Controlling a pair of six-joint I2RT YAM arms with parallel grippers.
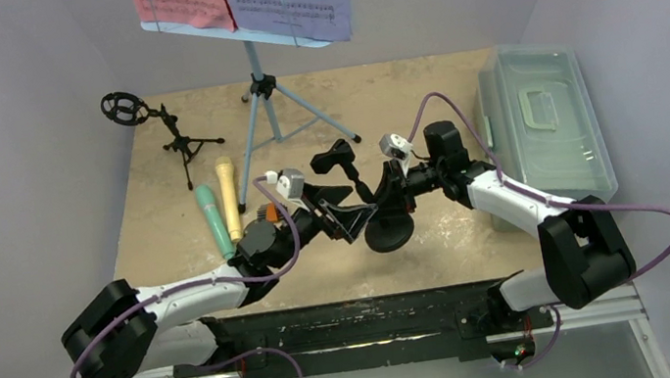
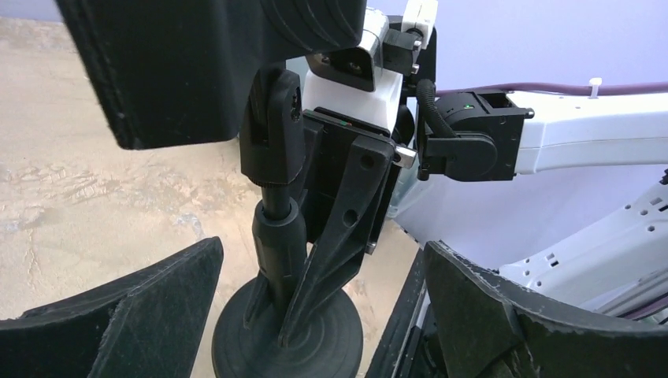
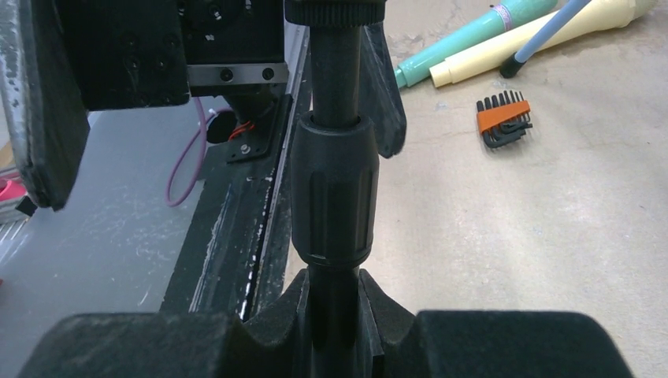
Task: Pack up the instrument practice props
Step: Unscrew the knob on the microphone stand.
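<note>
Left gripper [image 2: 321, 268] is spread wide either side of the black microphone stand [image 1: 389, 232], clear of it. Only the right gripper [image 3: 335, 315] pinches the stem, with the base hanging above the bench [image 1: 462, 132]. It's one narrow pinch on a top-heavy stand, which could pivot or slip, toppling toward the mint-green microphone [image 1: 213, 221] and yellow microphone [image 1: 230, 199]. Far right, the tub [image 1: 593, 153] looks lidded.

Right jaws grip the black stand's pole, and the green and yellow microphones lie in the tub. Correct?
No: the top view shows the green microphone and yellow microphone lying on the table, not in the tub. The rest holds.
</note>
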